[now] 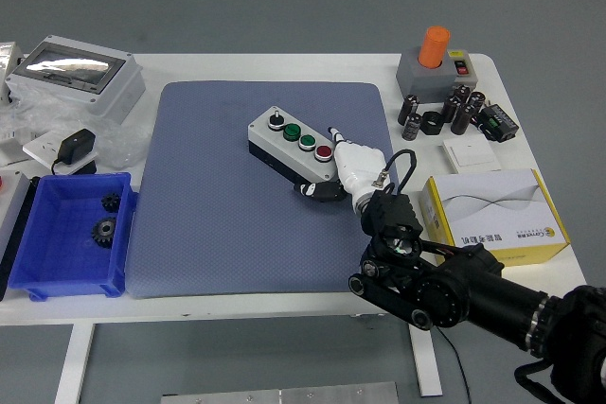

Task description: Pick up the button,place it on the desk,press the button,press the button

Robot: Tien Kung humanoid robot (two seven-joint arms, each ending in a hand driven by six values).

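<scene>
The white desk (284, 68) carries a grey mat (218, 205), and the button box (289, 144) lies on it, right of centre. My right hand (346, 163) rests against the box's right end beside the red button (324, 151), fingers on the far side and thumb on the near side, gripping it.

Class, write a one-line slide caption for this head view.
Right hand on the near end of a grey push-button box, one finger beside its red button, on a blue-grey mat.
</scene>
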